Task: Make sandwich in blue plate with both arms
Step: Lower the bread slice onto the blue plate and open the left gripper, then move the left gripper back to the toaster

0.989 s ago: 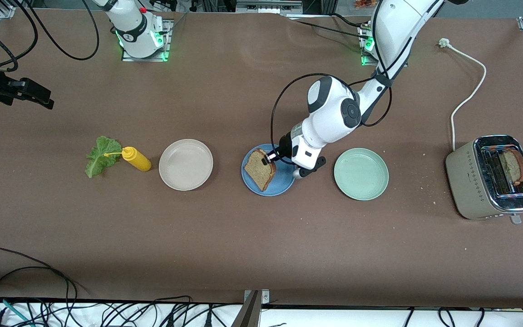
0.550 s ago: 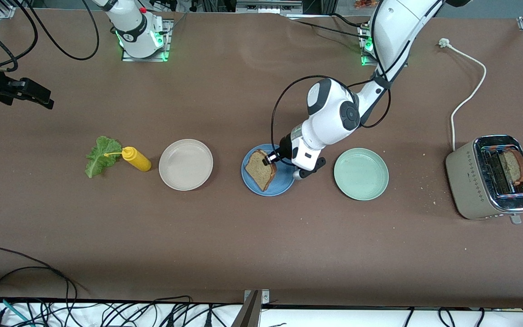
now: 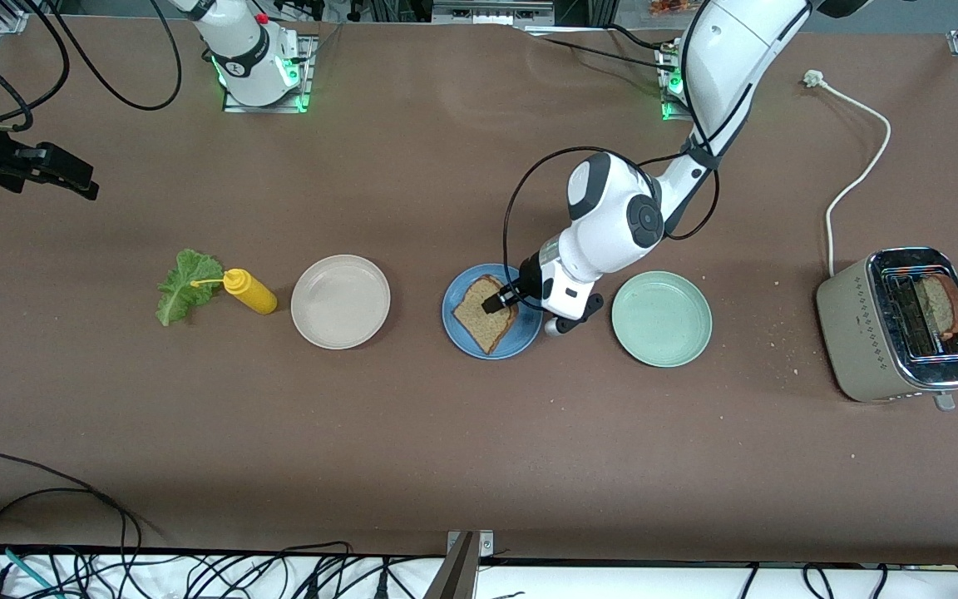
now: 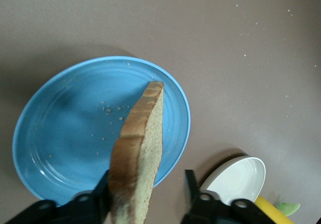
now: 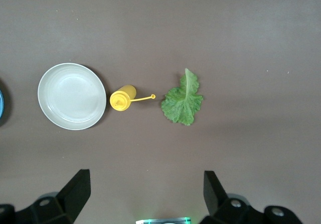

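Observation:
The blue plate (image 3: 456, 331) (image 4: 65, 128) sits mid-table. A tan bread slice (image 3: 483, 320) with a brown crust rests on it, seen edge-on in the left wrist view (image 4: 143, 133). My left gripper (image 3: 496, 301) (image 4: 148, 194) is low over the plate and open. The slice leans on one finger, and the other finger (image 4: 192, 186) stands apart from it. A green lettuce leaf (image 3: 182, 285) (image 5: 183, 101) lies toward the right arm's end of the table. My right gripper (image 5: 145, 194) waits open and empty, high over that end.
A yellow squeeze bottle (image 3: 250, 291) (image 5: 122, 99) lies beside the lettuce. A cream-white plate (image 3: 340, 301) (image 5: 71, 96) and a mint-green plate (image 3: 661, 319) flank the blue plate. A toaster (image 3: 861, 333) holding a bread slice (image 3: 940, 304) stands at the left arm's end.
My left gripper has opened and moved slightly nearer the front camera. The bread slice has tipped from tilted up to lying flatter on the blue plate. The right arm has not moved.

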Robot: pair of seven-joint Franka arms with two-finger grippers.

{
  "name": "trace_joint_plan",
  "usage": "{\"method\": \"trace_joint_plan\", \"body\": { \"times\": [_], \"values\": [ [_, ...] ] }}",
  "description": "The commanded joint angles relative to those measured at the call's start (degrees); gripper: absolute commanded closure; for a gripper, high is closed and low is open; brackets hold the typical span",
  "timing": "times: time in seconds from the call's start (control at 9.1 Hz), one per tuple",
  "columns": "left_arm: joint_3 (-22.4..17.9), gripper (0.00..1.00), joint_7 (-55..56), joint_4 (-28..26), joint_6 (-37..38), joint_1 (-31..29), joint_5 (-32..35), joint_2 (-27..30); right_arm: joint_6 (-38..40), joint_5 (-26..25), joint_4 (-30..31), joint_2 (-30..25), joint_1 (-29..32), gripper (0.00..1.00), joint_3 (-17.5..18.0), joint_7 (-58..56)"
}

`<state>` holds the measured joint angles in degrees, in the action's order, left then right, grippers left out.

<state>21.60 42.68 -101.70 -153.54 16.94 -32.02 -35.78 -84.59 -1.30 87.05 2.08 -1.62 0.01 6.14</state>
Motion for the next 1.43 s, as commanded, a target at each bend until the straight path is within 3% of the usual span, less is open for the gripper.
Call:
{"method": "trace_joint_plan", "body": {
  "times": [0.0,0.11,0.66,0.88,0.99,1.21,1.32],
  "values": [
    [-2.08,0.08,0.21,0.1,4.55,0.81,4.58,-0.08,1.01,0.95,-0.65,-0.15,0.13,0.0,-0.1,0.01],
    [-2.52,0.0,0.21,0.1,6.48,0.81,6.95,-0.08,1.01,0.95,-0.65,-0.15,0.13,0.0,-0.1,0.01],
    [-3.66,0.0,0.3,0.71,17.03,0.2,15.4,0.61,1.01,0.95,-0.65,-0.15,0.13,0.0,-0.1,0.01],
    [-6.46,0.0,0.21,1.15,24.74,-0.06,16.98,5.16,1.09,0.95,-0.65,-0.15,0.13,0.0,-0.1,0.01],
    [-7.7,0.0,0.21,1.33,29.66,-0.59,20.82,7.89,1.09,0.95,-0.65,-0.15,0.13,0.0,-0.1,0.01],
    [-7.98,0.0,-0.4,2.29,36.27,-4.88,26.73,13.69,1.09,0.95,-0.65,-0.15,0.13,0.0,-0.1,0.1],
    [-8.06,0.0,-1.62,5.34,41.87,-6.9,28.31,14.85,1.09,0.95,-0.65,-0.15,0.13,0.0,-0.1,0.1]
  ]
}}
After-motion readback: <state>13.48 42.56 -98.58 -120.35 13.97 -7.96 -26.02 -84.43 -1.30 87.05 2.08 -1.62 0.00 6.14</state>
